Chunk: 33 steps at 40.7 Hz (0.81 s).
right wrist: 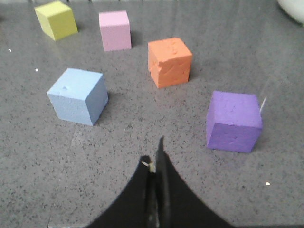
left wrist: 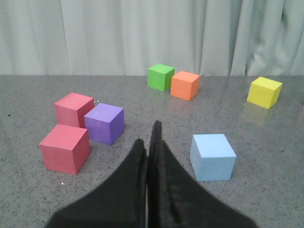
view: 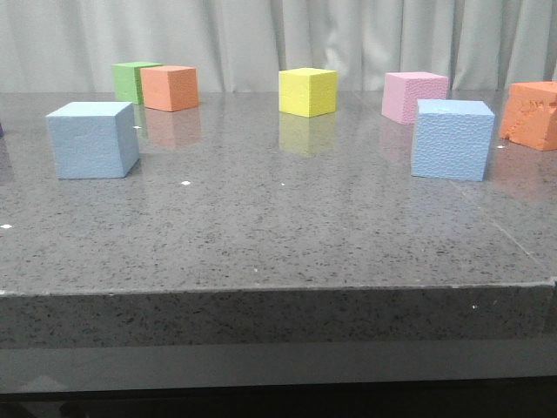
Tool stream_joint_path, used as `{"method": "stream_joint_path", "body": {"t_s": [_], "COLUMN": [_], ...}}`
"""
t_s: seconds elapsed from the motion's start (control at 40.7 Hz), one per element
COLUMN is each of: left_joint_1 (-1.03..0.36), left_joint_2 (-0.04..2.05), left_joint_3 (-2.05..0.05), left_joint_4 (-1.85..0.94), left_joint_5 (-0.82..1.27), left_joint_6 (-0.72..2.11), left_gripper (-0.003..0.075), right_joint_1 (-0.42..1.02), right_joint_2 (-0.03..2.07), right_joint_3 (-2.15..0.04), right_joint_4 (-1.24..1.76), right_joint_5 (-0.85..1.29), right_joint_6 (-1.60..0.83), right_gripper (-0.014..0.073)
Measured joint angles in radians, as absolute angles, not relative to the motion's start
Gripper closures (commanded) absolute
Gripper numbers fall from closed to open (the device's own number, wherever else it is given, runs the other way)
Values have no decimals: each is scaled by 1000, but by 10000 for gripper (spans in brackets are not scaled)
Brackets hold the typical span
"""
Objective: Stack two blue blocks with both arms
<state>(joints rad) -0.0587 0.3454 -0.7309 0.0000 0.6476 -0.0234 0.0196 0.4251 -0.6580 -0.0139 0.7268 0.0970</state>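
Two light-blue foam blocks stand apart on the grey table. One blue block [view: 92, 139] is at the left; it also shows in the left wrist view [left wrist: 213, 156], a little ahead of and beside my left gripper [left wrist: 148, 137], which is shut and empty. The other blue block [view: 452, 139] is at the right; it also shows in the right wrist view [right wrist: 77, 96], ahead of my right gripper [right wrist: 154, 154], which is shut and empty. Neither gripper shows in the front view.
A green cube [view: 130, 80] and an orange cube [view: 170, 88] stand at the back left, a yellow cube [view: 307, 91] at the back middle, a pink cube [view: 412, 96] behind the right blue block, a chipped orange cube [view: 531, 115] far right. Two red cubes [left wrist: 65, 148] and purple cubes [left wrist: 105, 123] [right wrist: 234, 121] lie beside the grippers.
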Motion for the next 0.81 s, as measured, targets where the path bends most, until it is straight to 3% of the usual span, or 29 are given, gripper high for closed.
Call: {"method": "stream_joint_path", "body": {"t_s": [0.639,0.713,0.762,0.811], "left_joint_1": [-59,-59,-59,-59], "left_joint_2": [360,360,360,360], "left_joint_3": [-691,-691,-691,-691], "left_joint_4": [0,0,0,0], "left_joint_5": [661,661,661,661], "left_joint_6": [-23,-23,-23,-23], "left_gripper": [740,716,649,525], "right_joint_1": [20,20,20,20], "right_joint_2": [497,497,497,497], "right_joint_3": [-658,-658,-658,-658], "right_joint_4": [0,0,0,0], "right_joint_5": [688,675,667,659], "right_joint_6": [97,97,97,97], "right_gripper": [649,562,445,286]}}
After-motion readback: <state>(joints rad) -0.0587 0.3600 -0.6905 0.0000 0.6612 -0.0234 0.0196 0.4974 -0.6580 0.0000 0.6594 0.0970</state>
